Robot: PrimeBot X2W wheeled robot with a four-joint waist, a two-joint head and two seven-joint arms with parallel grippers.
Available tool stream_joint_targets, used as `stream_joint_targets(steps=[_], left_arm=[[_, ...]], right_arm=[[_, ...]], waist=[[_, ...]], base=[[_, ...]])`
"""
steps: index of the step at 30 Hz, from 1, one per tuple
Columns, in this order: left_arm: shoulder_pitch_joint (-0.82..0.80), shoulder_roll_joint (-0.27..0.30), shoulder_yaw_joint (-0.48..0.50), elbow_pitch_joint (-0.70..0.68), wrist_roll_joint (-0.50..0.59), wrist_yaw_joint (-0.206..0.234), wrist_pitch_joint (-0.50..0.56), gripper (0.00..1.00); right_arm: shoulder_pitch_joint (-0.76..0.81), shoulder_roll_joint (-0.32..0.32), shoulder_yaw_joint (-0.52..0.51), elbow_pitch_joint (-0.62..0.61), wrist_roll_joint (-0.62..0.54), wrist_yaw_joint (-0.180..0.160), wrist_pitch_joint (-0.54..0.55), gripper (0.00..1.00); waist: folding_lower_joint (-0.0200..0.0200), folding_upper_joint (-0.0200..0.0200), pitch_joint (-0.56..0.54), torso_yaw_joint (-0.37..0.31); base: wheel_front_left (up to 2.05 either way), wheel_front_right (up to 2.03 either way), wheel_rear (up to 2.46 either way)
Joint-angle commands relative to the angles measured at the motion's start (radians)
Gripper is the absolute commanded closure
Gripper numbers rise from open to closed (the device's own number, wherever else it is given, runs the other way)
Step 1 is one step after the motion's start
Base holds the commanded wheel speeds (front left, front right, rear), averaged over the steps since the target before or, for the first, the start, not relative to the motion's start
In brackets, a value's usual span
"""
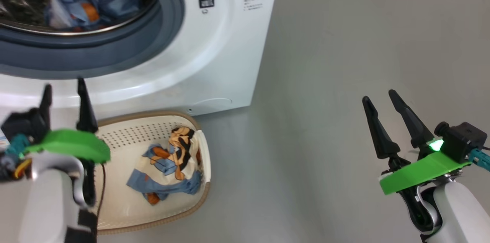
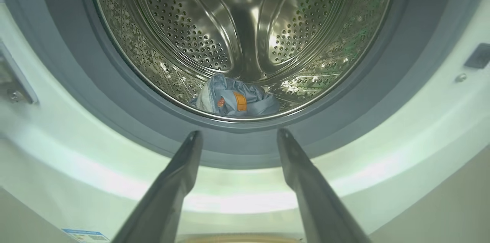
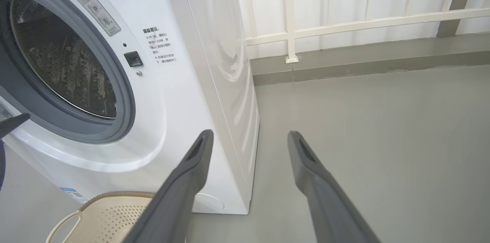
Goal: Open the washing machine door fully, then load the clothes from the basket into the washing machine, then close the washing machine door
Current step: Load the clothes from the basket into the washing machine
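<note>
Showing one washing machine (image 1: pixel 218 63), one basket (image 1: pixel 134 136), some clothes (image 1: pixel 170 164)

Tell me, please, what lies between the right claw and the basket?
Only bare grey floor, as the head view shows; the open right claw is well apart from the basket.

Dark long-fingered left gripper (image 1: pixel 64 84) at the head view's lower left, jaws spread wide, holding nothing, pale left forearm (image 1: pixel 46 201) beneath it, matching right gripper (image 1: pixel 378 95) at lower right, equally spread, fingers pointing up and tilted slightly left.
</note>
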Motion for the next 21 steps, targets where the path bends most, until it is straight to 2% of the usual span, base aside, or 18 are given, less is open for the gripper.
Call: stream_joint_targets(steps=[1, 21], left_arm=[[0.044, 0.023, 0.017, -0.047, 0.004, -0.003, -0.005, 0.0], [0.413, 0.003, 0.009, -0.285, -0.036, -0.005, -0.005, 0.0]], right_arm=[[0.024, -0.02, 0.009, -0.019, -0.007, 0.002, -0.005, 0.0], [0.165, -0.059, -0.061, -0.024, -0.013, 0.002, -0.005, 0.0]], waist=[[-0.0001, 0.0, -0.036, 0.034], [-0.0001, 0.0, -0.17, 0.1]], base=[[0.0, 0.0, 0.0], [0.0, 0.0, 0.0]])
